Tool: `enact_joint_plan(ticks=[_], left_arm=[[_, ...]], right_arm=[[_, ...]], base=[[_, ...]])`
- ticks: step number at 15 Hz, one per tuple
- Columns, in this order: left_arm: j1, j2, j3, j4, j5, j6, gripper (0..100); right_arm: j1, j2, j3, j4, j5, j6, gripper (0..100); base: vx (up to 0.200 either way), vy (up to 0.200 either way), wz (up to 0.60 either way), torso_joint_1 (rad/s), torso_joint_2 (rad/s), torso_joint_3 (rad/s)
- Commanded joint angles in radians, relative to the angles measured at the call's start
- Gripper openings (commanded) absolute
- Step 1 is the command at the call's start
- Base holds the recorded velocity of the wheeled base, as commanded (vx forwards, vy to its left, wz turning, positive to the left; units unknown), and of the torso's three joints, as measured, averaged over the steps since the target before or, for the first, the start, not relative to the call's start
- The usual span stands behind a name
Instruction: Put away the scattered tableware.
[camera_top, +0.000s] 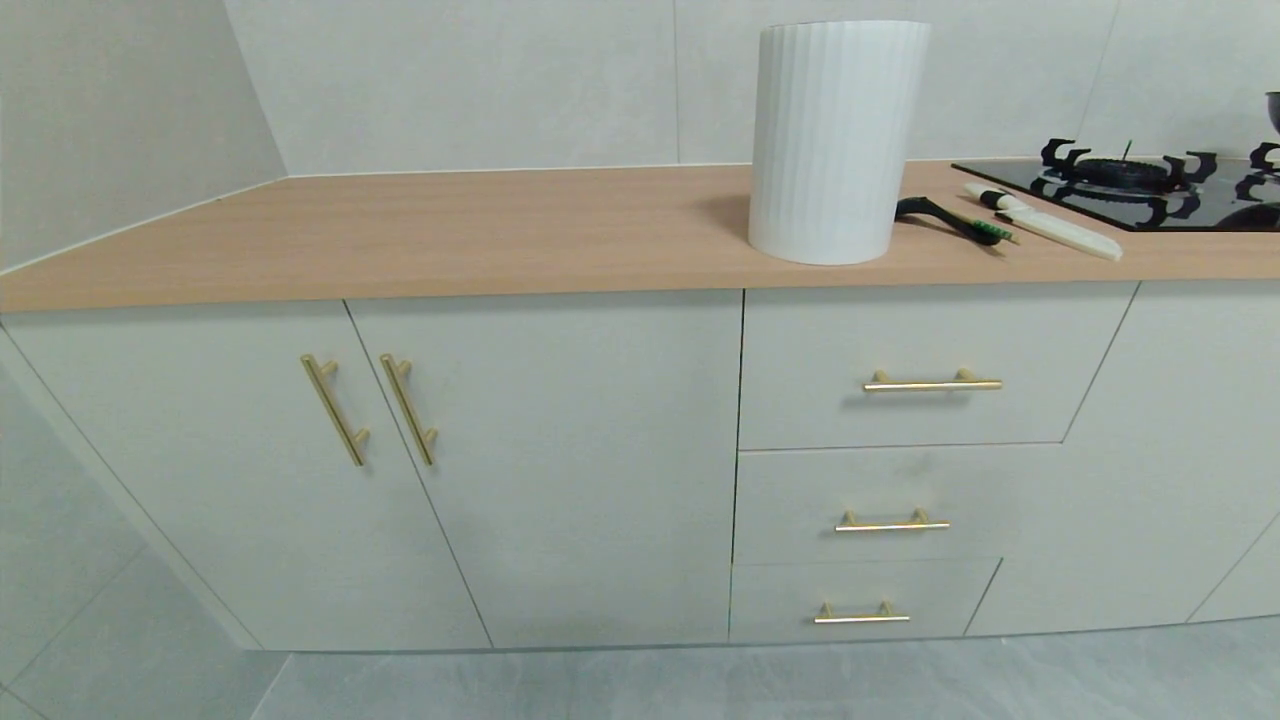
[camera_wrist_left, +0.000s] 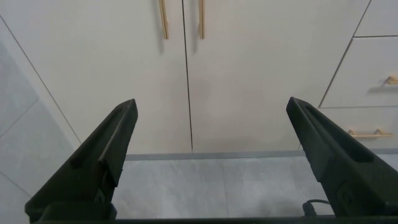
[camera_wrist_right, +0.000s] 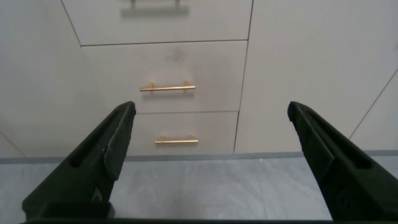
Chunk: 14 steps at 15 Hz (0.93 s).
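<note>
Both jaws released, nothing picked yet: black left gripper (camera_wrist_left: 211, 106) and right gripper (camera_wrist_right: 210, 109) low before pale cabinets (camera_top: 550, 450), white-bladed knife (camera_top: 1050, 228) waiting on wooden desk (camera_top: 450, 230).

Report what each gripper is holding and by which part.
Nothing is held. The left gripper and the right gripper are both open and empty; the white knife lies on the countertop.

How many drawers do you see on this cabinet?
3, stacked right of the double doors: top drawer, middle drawer, bottom drawer. Others may sit beyond the frame.
</note>
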Motion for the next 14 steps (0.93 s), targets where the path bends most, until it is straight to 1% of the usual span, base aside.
enact_joint_plan(ticks=[1,8,9,10,11,14], left_arm=[[0.0,0.001,0.001,0.0,0.0,0.0,100],[0.0,0.001,0.0,0.0,0.0,0.0,100],[0.0,0.001,0.001,0.0,0.0,0.0,100],[0.0,0.001,0.001,0.0,0.0,0.0,100],[0.0,0.001,0.001,0.0,0.0,0.0,100],[0.0,0.001,0.001,0.0,0.0,0.0,100]], right_arm=[[0.0,0.001,0.0,0.0,0.0,0.0,100],[0.0,0.001,-0.005,-0.009,-0.006,-0.006,100],[0.0,0.001,-0.041,-0.058,0.002,0.001,100],[0.003,0.017,-0.078,-0.06,0.006,0.003,100],[0.011,0.056,-0.086,-0.055,0.009,0.003,100],[0.05,0.27,-0.094,-0.06,0.075,0.003,100]], base=[[0.0,0.0,0.0,0.0,0.0,0.0],[0.0,0.0,0.0,0.0,0.0,0.0],[0.0,0.0,0.0,0.0,0.0,0.0],[0.0,0.0,0.0,0.0,0.0,0.0],[0.0,0.0,0.0,0.0,0.0,0.0],[0.0,0.0,0.0,0.0,0.0,0.0]])
